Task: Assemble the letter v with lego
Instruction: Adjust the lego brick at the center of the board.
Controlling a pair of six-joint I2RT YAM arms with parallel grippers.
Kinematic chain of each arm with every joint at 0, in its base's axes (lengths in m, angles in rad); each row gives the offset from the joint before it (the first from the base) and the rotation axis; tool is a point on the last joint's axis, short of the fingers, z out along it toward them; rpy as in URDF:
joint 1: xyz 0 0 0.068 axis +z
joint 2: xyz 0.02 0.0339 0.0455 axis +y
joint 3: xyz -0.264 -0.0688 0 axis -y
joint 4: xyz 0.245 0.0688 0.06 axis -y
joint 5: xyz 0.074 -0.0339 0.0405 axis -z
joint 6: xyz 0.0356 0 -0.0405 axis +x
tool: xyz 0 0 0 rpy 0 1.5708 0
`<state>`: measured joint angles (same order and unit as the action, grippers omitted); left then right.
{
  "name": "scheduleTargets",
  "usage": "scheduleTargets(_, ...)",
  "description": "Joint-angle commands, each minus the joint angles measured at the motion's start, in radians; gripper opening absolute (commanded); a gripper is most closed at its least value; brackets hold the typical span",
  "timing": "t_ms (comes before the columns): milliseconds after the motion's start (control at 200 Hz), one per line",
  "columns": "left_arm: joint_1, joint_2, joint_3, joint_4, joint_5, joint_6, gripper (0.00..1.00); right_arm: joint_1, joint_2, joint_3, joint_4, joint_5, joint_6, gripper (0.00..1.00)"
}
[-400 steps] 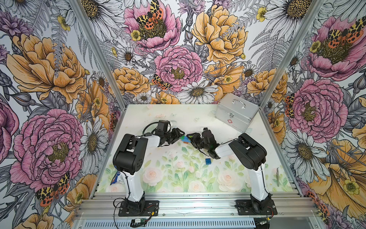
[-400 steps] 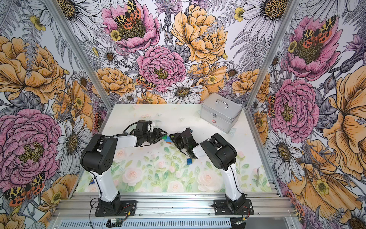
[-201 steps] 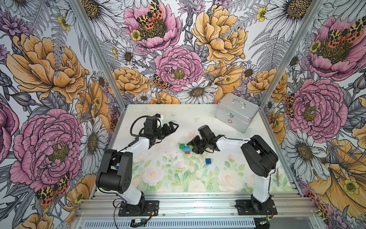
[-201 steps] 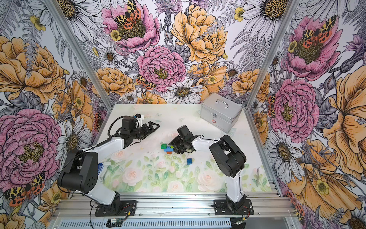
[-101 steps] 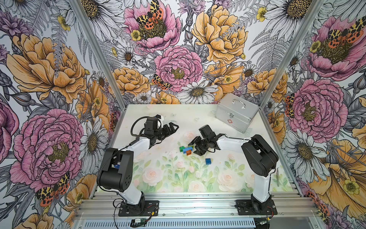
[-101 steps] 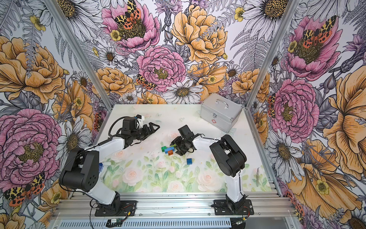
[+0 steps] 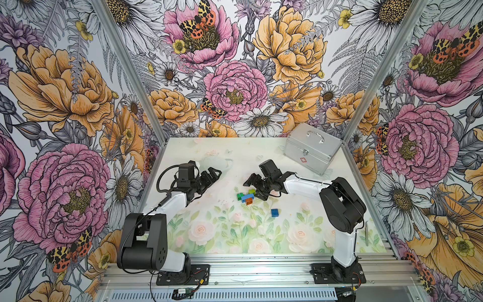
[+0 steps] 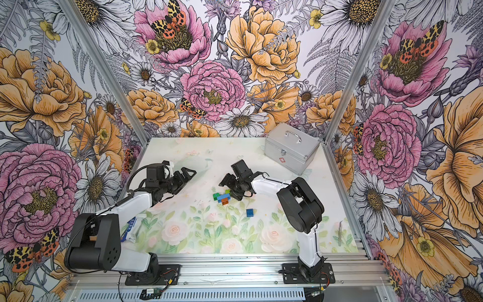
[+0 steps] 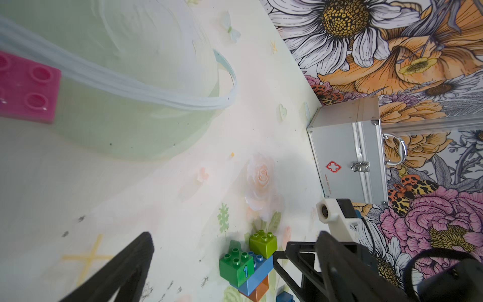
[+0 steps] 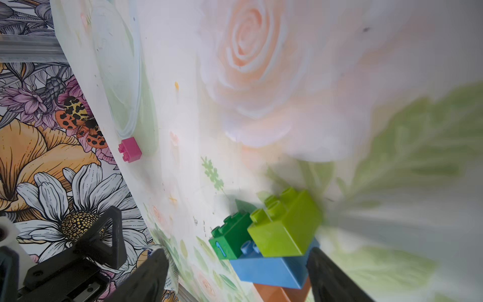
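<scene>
Right tool (image 7: pixel 251 190) is open wide and holds nothing. The half-built letter v (image 7: pixel 247 197) sits on the table (image 7: pixel 235 157) between its fingers (image 10: pixel 332 277), close to one, not clamped. Stack so far: orange brick (image 10: pixel 277 292) at the point, light blue bar (image 10: pixel 269 269) on it, dark green brick (image 10: pixel 230 239) and lime brick (image 10: pixel 283 224) on the bar's two ends. It looks to lie on its side, not certain. Left tool (image 7: pixel 213 179) is wide open too, empty, well apart from the v.

Step in hand, my guess: clear the stack, then fetch a tip brick. The dark blue brick (image 7: pixel 274 212) lies loose behind the right tool, toward its arm's base. The pink brick (image 10: pixel 130 149) is far ahead of the right tool, near the left tool.

Doing it well:
- Pull straight back, because the fingers flank the stack and a sideways swing would knock the lime brick.
- Grip the next brick by its plain sides, studs clear.
- Brace the v with the other tool when pressing on, since it would likely slide.

Metal case (image 7: pixel 312 147) stands well off to the right tool's outer side, not in the way.
</scene>
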<state>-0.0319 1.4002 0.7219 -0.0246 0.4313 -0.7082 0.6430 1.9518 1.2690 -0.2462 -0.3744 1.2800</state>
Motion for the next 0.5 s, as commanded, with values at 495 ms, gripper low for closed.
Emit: scheduleTargets(495, 0.083, -0.116, -0.002, -0.207, -0.064, 0.003, 0.99, 0.07, -0.031, 0.051, -0.155, 0.062, -0.102, 0.9)
